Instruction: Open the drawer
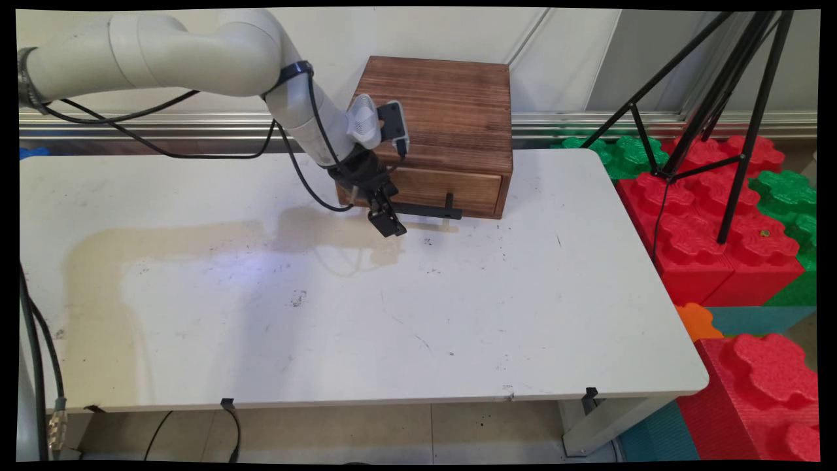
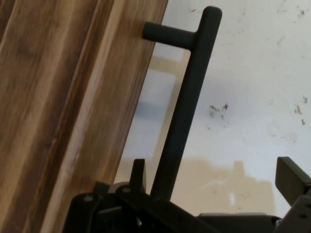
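A: Gripper point(image 1: 387, 221) down low at the drawer front of the wooden box point(image 1: 444, 124); fingers spread wide, nothing pinched, one finger point(image 2: 293, 180) off to the side.

B: And the black bar handle point(image 2: 187, 104)? Running right between them; not clamped.

A: Yep; sticking out from the drawer front point(image 2: 73, 111), just above the white table point(image 1: 405, 314); box at the far edge.

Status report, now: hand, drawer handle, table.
Hand open, fingers either side of the black handle. Handle on the drawer of the wooden box. Drawer looks shut. White table below.
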